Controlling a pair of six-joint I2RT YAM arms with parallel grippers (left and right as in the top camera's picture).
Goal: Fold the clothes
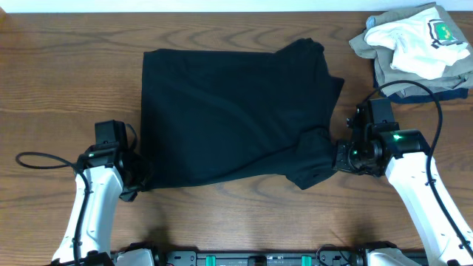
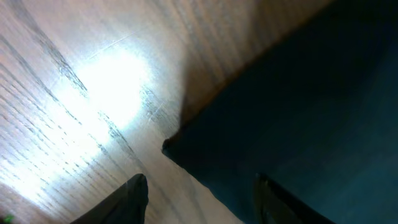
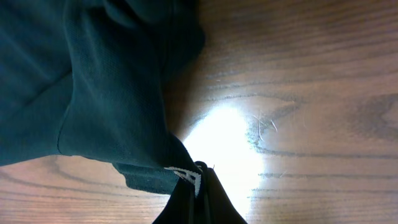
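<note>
The right gripper's (image 3: pixel 199 186) jaws are clenched on the sleeve (image 1: pixel 314 159) of the black polo shirt (image 1: pixel 229 125). The left gripper's (image 2: pixel 202 196) jaws stand released, one over bare wood and one over cloth, with the shirt's near-left corner (image 2: pixel 168 147) just ahead of the gap. The step in hand looks like taking both near ends for a fold. To do it well, the left gripper should, I judge, drop straight onto that corner and pinch all layers before either arm lifts. Both arms should then rise together so the cloth carries flat instead of dragging across the table (image 1: pixel 66 81). The shirt lies mid-table as a broad dark slab, its left and far edges straight. Its right side is looser, with rumpled folds near the far-right end, and the gripped sleeve bunches towards the near right. A small white print (image 3: pixel 186 175) shows on the sleeve edge right at the pinch.
</note>
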